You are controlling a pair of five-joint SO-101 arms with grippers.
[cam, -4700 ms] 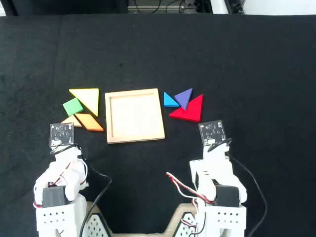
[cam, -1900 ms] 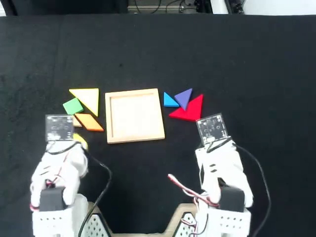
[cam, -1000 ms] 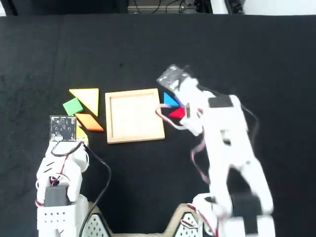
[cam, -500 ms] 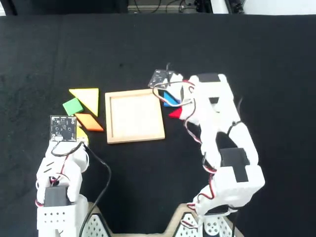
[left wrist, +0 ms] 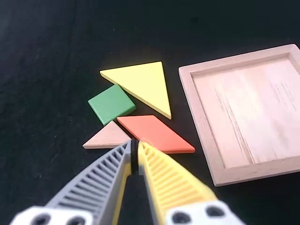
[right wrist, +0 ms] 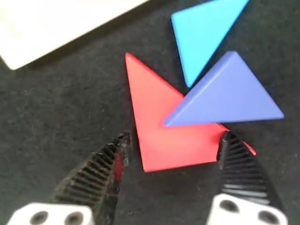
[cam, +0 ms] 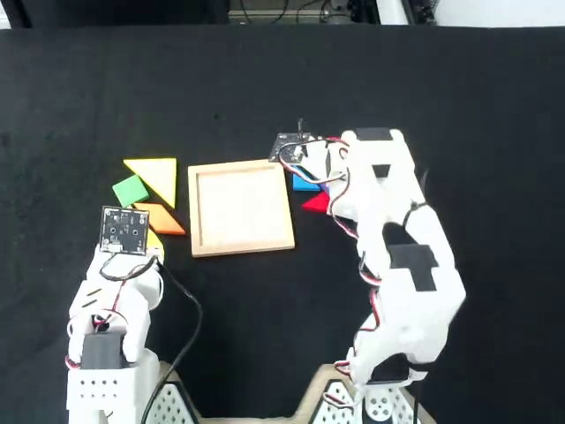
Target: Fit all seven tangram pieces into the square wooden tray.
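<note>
Red was the piece in question: the big red triangle (right wrist: 164, 136) lay flat on the black cloth (right wrist: 61, 103) just beside the tray (cam: 243, 249). The right gripper (right wrist: 176, 139) hung over it with its jaws spread wide, one fingertip off the side of the piece and the other over its corner. The purple triangle (right wrist: 225, 96) appeared to rest partly over the red one's far edge, with the blue triangle (right wrist: 201, 33) just beyond, touching or nearly so. The tray held nothing yet. The step in hand looked like a pick of the red piece. Doing it well would call for lowering until both tips reached the cloth, then closing squarely across two edges, low on the thin wood, so it would not squirt out or tip. Because purple seemed to overlap it, a slow lift, or a short drag clear first, would likely spare the neighbours a shove. Across the tray, the left gripper (left wrist: 135, 146) sat with its fingers pressed together, gripping nothing, its tip at the seam between the orange parallelogram (left wrist: 154, 133) and the tan triangle (left wrist: 108, 139).
</note>
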